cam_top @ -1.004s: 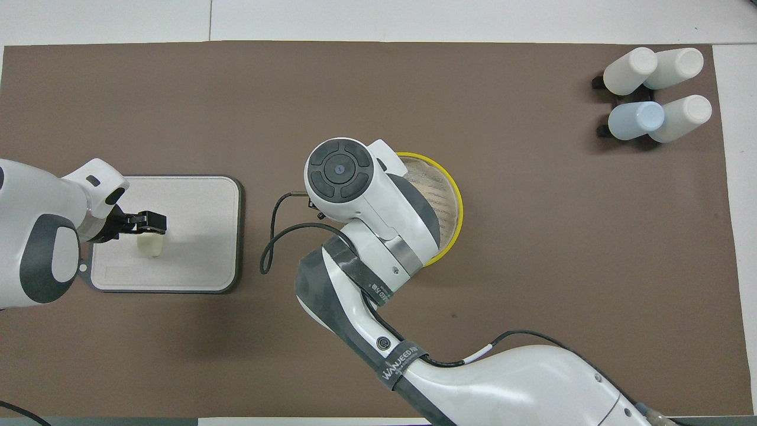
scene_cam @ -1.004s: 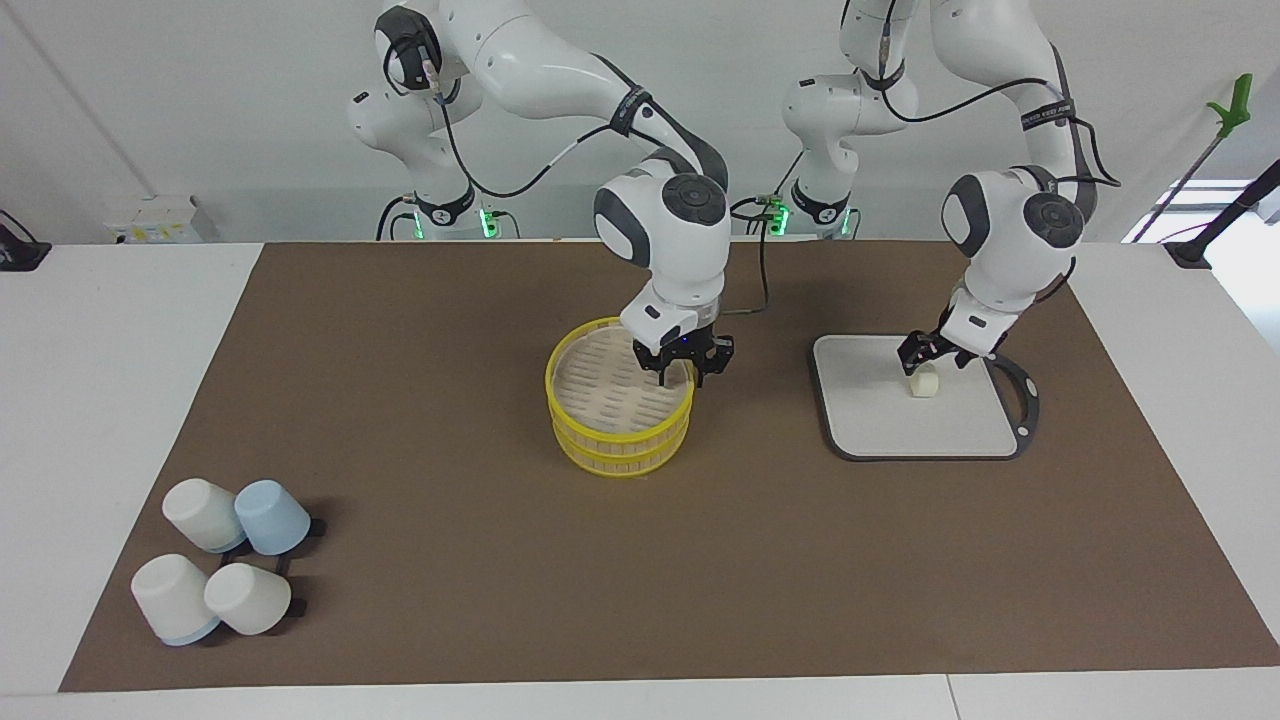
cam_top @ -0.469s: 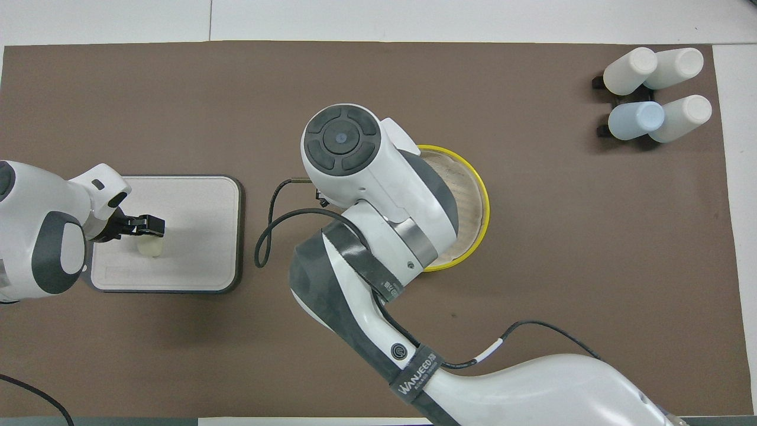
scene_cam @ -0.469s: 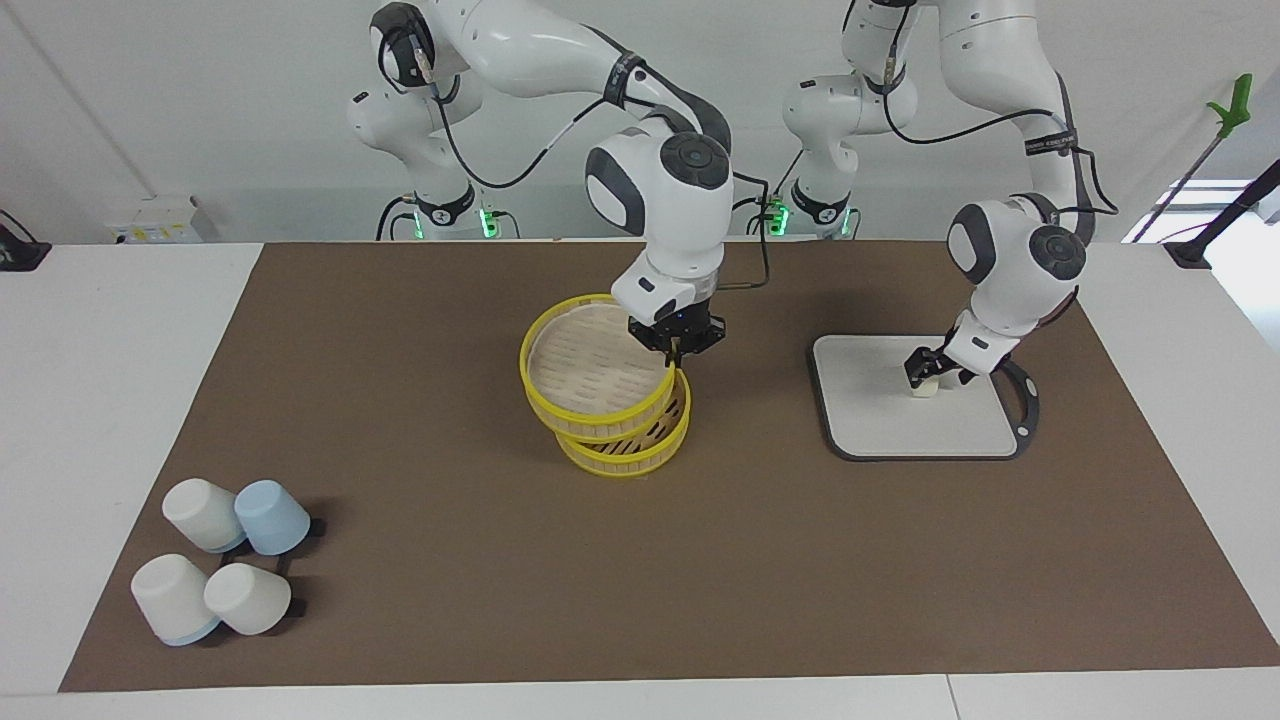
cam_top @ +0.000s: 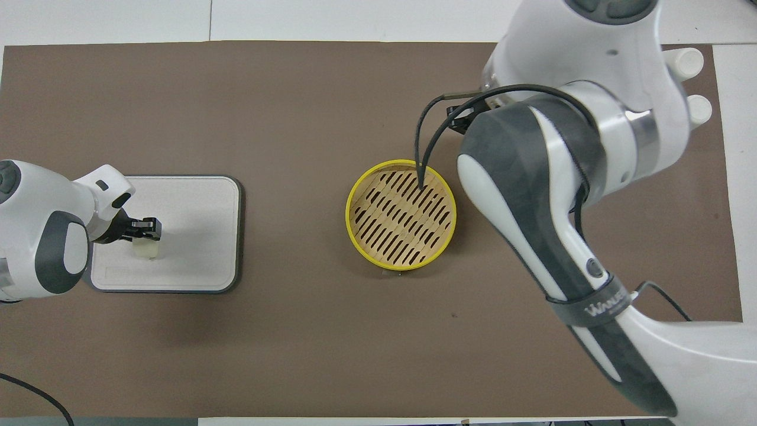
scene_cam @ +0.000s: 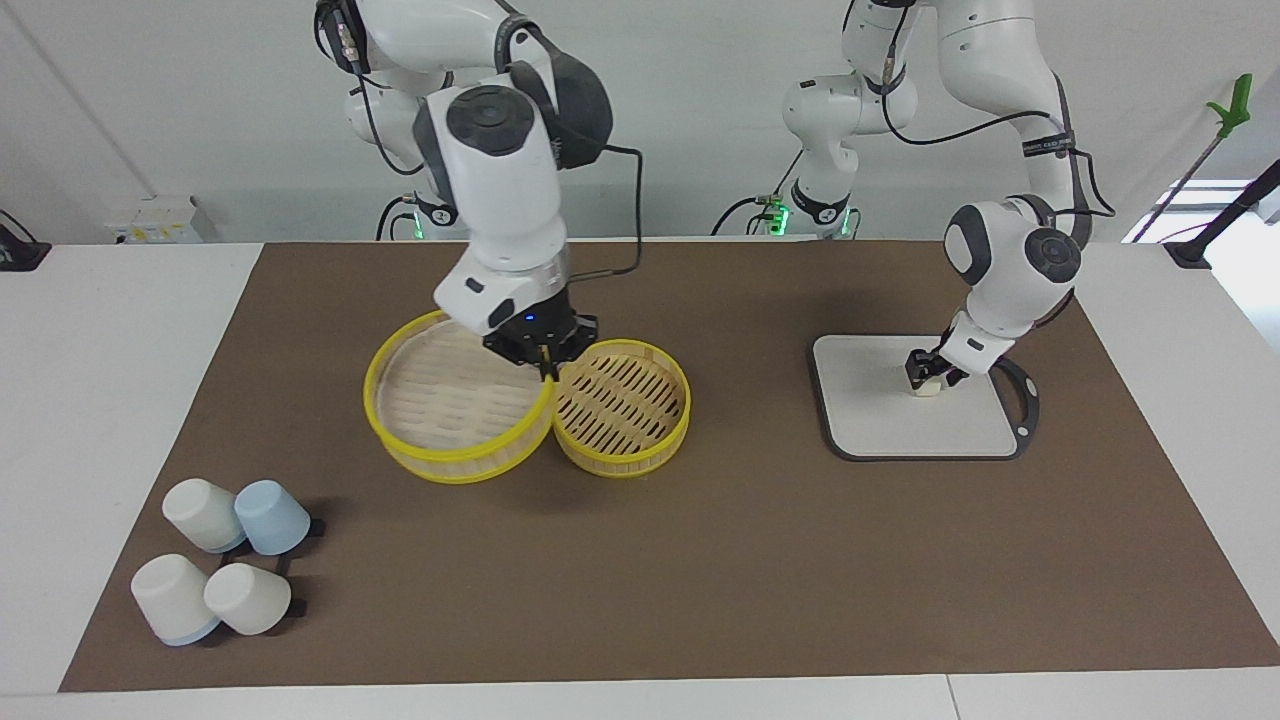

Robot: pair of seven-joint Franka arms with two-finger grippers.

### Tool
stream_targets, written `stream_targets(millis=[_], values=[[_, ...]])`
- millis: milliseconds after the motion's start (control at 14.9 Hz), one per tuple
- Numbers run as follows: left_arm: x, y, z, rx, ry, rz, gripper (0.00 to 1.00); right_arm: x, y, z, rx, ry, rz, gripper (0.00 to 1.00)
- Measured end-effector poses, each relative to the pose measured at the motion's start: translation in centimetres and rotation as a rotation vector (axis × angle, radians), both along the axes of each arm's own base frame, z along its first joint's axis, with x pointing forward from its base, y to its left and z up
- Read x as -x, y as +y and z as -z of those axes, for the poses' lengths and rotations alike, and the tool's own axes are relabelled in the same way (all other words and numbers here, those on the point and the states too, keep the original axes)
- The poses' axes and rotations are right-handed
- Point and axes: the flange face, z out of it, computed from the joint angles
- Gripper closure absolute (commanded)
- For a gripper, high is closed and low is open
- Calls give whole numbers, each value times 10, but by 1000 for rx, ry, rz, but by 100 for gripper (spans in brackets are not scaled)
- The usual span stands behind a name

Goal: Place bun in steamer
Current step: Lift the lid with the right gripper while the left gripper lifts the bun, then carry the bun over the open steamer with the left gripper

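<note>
The steamer basket (scene_cam: 622, 402) stands open in the middle of the mat, its slatted floor bare; it also shows in the overhead view (cam_top: 401, 222). My right gripper (scene_cam: 540, 360) is shut on the rim of the steamer lid (scene_cam: 440, 400) and holds it high and tilted beside the basket, toward the right arm's end. In the overhead view the right arm hides the lid. The bun (scene_cam: 928, 389) sits on the grey board (scene_cam: 880, 420). My left gripper (scene_cam: 928, 372) is down on the board, its fingers closing around the bun (cam_top: 145, 249).
Several upturned white and blue cups (scene_cam: 225, 565) lie at the mat's corner farthest from the robots, at the right arm's end. A green-tipped pole (scene_cam: 1225, 120) stands off the table at the left arm's end.
My right gripper lifted the lid off the basket and carried it toward the right arm's end, uncovering the basket. My left gripper came down around the bun and is closing.
</note>
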Motion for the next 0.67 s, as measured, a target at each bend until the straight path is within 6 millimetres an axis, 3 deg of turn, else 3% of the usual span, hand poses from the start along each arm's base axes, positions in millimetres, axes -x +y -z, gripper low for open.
stream_targets(millis=[201, 402, 536, 670], values=[[1, 0, 0, 0, 11, -1, 75, -16, -58, 3, 16, 10, -1, 100], [-9, -4, -18, -1, 33, -39, 75, -19, -82, 5, 26, 30, 2, 100], [-28, -32, -53, 9, 38, -107, 73, -18, -83, 7, 30, 36, 4, 100], [-43, -79, -85, 12, 34, -166, 73, -18, -85, 11, 32, 45, 6, 100]])
